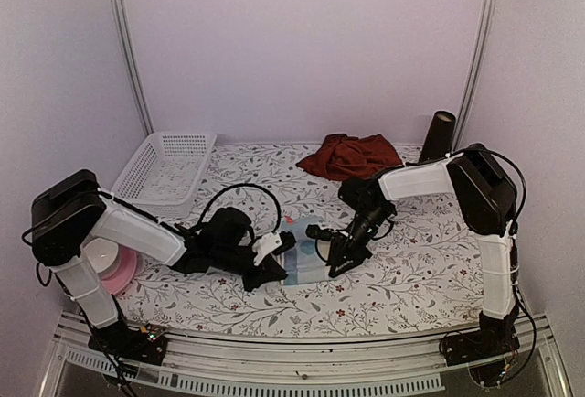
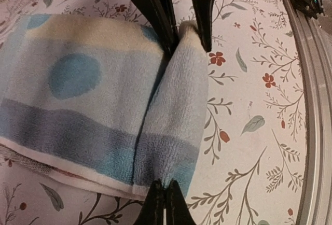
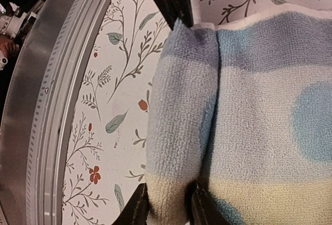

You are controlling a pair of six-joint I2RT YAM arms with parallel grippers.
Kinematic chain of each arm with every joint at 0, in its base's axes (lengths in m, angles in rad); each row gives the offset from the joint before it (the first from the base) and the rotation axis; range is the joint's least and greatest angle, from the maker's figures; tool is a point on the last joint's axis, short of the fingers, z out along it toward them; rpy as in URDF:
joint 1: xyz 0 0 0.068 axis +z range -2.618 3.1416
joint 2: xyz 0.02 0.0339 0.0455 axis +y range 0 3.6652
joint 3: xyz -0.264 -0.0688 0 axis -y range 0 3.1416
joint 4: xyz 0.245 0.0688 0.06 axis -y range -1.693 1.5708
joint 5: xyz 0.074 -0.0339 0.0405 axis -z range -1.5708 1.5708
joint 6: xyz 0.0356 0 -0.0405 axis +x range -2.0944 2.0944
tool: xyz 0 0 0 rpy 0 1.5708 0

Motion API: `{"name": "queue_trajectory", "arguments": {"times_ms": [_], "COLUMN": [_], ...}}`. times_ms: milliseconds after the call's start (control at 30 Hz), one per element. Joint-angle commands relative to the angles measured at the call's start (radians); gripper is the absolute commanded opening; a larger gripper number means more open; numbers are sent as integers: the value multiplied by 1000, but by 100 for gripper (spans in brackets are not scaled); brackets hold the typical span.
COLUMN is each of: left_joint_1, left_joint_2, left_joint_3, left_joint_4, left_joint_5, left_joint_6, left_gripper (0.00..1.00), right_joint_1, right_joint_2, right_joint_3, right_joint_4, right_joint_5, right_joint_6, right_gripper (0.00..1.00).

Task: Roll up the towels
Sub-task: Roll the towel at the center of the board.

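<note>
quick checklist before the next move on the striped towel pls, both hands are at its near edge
1. Left hand shut on one end of the fold: ok.
2. Right hand opening around the other end: ok.
3. Fold even along the striped towel: ok.
4. Towel beside the fold lying flat: ok.
5. Towel's far edge straight: cannot tell, hidden by the arms.
6. Red towel out of the way: ok, crumpled at the far side, not yet rolled.
</note>
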Motion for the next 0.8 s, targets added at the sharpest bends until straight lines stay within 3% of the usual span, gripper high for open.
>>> {"name": "queue_trajectory", "arguments": {"times_ms": [0, 133, 533, 767], "left_joint_1": [30, 43, 67, 82], "left_joint_2": [35, 63, 80, 88], "left_joint_3": [34, 54, 67, 72], "left_joint_4": [-3, -32, -62, -73], "left_joint_5": [-29, -45, -40, -22], "left_joint_6": [-37, -52, -69, -77], "left_gripper": [0, 0, 0, 0], "right_joint_1": [-4, -5, -8, 9], "right_joint_2": [-4, -41, -236, -277], "right_joint_3": [2, -8, -103, -155], "right_joint_4": [25, 41, 173, 135], "right_joint_5": [4, 12, 79, 56], "right_joint_6": [-3, -7, 12, -95], "right_gripper": [30, 37, 43, 45]}}
